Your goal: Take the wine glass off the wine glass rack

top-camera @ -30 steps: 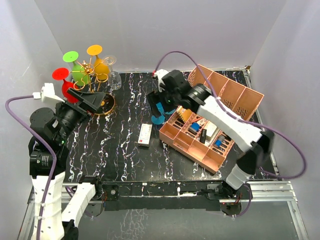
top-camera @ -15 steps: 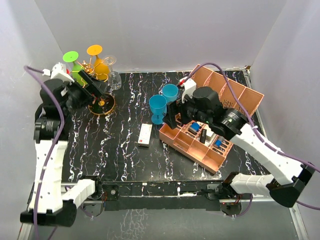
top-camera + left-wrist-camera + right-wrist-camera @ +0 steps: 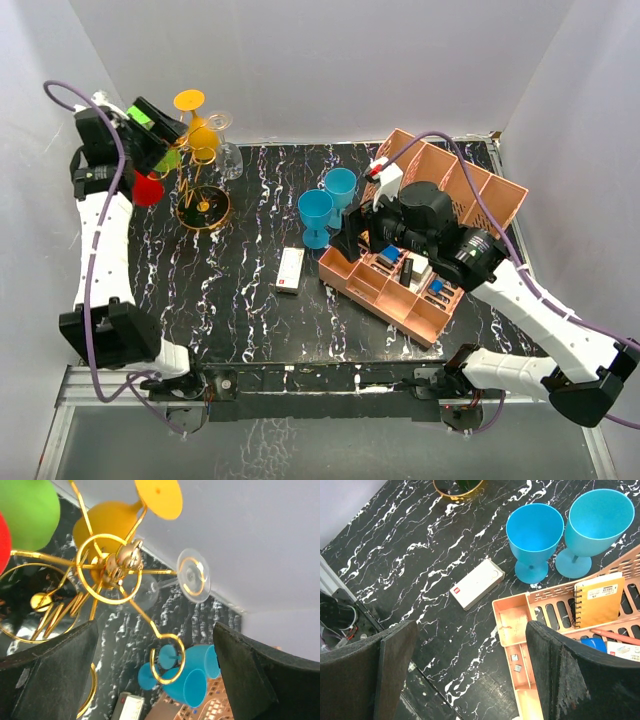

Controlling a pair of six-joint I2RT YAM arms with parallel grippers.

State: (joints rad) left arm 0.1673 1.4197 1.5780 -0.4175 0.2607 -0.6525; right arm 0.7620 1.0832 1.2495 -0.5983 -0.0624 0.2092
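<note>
No words or numbers can be read anywhere. The small white flat box (image 3: 477,584), lying near the middle of the black marbled desk (image 3: 420,540), has a little red square mark (image 3: 457,591) at one end, but it is too blurry to read.

A black table with white marble veining (image 3: 250,310) carries several things. At ten o'clock stands a gold wire wine glass rack (image 3: 222,214) on its round flat base. Near centre, toward twelve o'clock, two upright blue plastic goblets (image 3: 315,212) stand side by side. A small white rectangular box with a red label (image 3: 290,270) lies flat toward seven o'clock. A pink slotted organizer box (image 3: 470,190) fills three o'clock.
</note>
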